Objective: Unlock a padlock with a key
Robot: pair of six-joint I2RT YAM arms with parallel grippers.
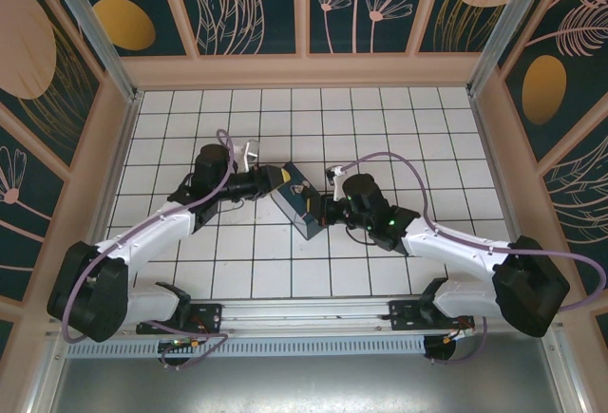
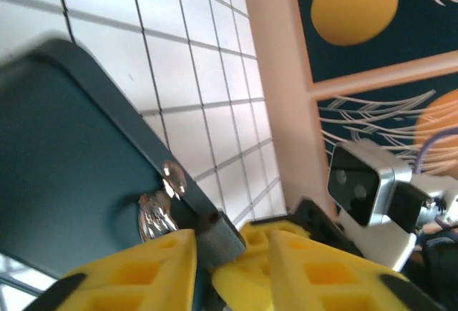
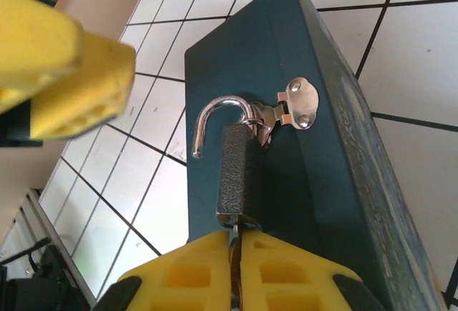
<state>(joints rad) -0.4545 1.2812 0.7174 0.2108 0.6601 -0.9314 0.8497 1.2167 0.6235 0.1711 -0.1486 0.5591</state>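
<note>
Padlock point(image 3: 240, 175) sits right in front of the right gripper point(image 3: 236, 245), its dark textured body end-on to the yellow fingertips. The right jaws are clenched on the key point(image 3: 234, 231). Only a thin bronze sliver of it shows between them, running into the bottom of the lock body.

Just beyond, the silver shackle point(image 3: 222, 107) stands open. One leg ends in open air, clear of the body, while the other side of the curve is hooked through the loop of a small silver hasp point(image 3: 297, 104). The hasp is riveted to the edge of a dark teal box point(image 3: 336, 182), which rests on the white tiled table point(image 3: 422, 53).

The left gripper point(image 2: 232, 247) is at the same edge of the box with its jaws released, and the grey lock body shows in the gap between its yellow fingers. In the right wrist view those fingers hang off to one side of the lock, apart from it.

From above, the two arms meet at the box near the middle of the table, one from each side. Dark wall panels point(image 1: 237, 5) painted with orange discs and pale plants stand behind.
</note>
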